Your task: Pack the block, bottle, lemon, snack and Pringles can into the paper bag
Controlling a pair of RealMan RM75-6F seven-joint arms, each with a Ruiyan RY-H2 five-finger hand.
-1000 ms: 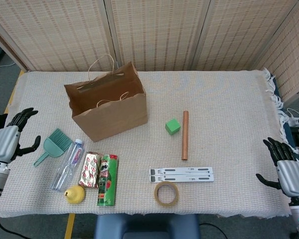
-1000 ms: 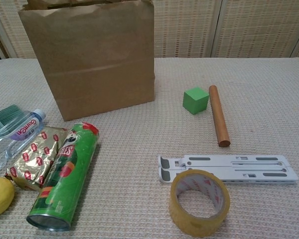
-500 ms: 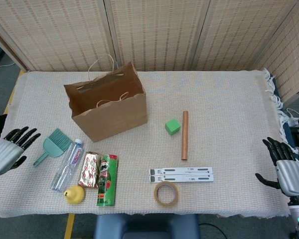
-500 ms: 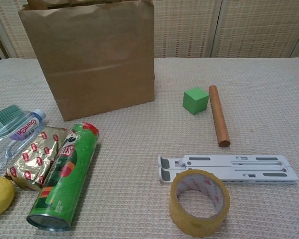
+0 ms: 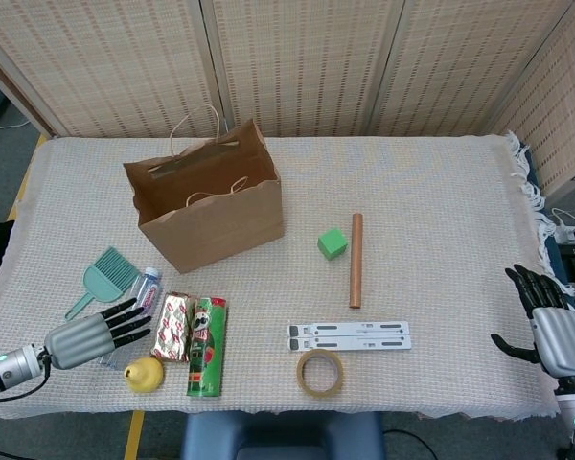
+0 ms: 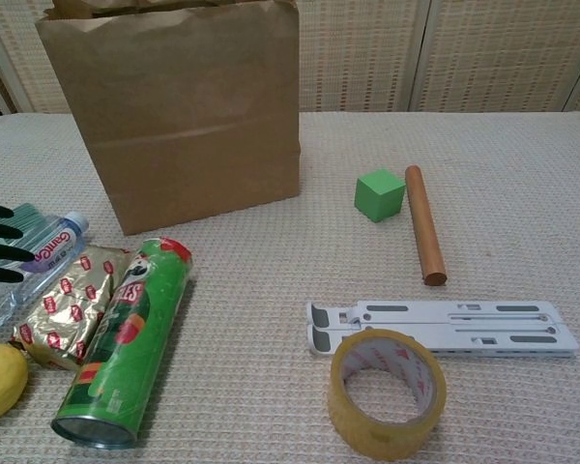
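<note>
clear bottle [image 5: 134, 311] under spread, empty left hand [image 5: 91, 333] (right hand [image 5: 553, 326] likewise spread, table's right edge)

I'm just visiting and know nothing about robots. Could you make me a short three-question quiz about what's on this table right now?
1. True or false: the green block is already inside the paper bag.
2. Which thing lies directly beside the Pringles can? A) tape roll B) snack pack C) wooden rod
3. Fill in: the left hand hovers over the ____.

Key:
1. False; the block sits on the table next to the wooden rod.
2. B; the snack pack lies along the can's side.
3. Bottle; the hand's fingers are spread and grip nothing.
</note>
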